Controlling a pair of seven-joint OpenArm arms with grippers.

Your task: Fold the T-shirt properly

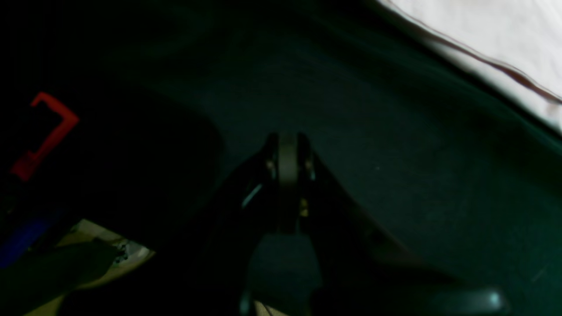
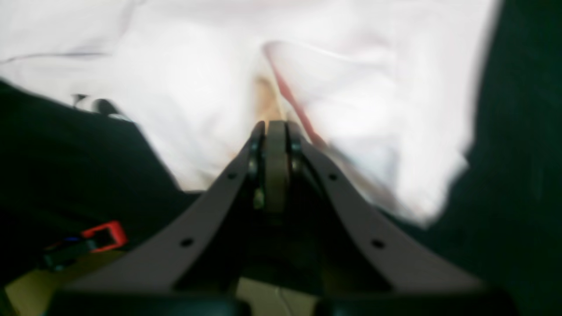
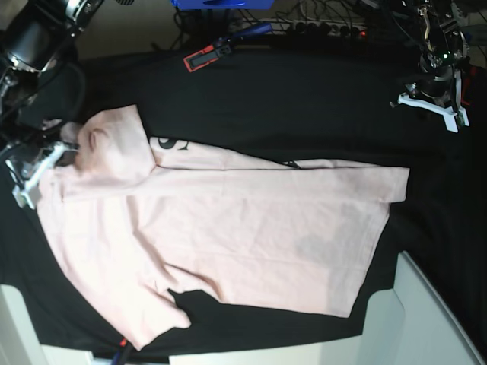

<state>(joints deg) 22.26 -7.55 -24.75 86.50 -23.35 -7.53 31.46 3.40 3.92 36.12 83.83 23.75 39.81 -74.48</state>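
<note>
Left of the T-shirt (image 3: 228,236), at its sleeve/collar end, my right gripper (image 3: 59,150) is clamped shut w/ pink fabric at its tip; looks pinched, can't confirm. Shirt lies partly folded on black cloth (image 3: 304,99). I'd carry the fold low, w/o bunching. Far right of shirt, my left gripper (image 3: 435,103) hovers shut, empty.

Quick headcount on the table

One pale pink cotton T-shirt (image 3: 228,228), one big black cloth (image 3: 304,99) under it, two mostly black robot grippers, left (image 3: 434,106) and right (image 3: 34,171).
</note>
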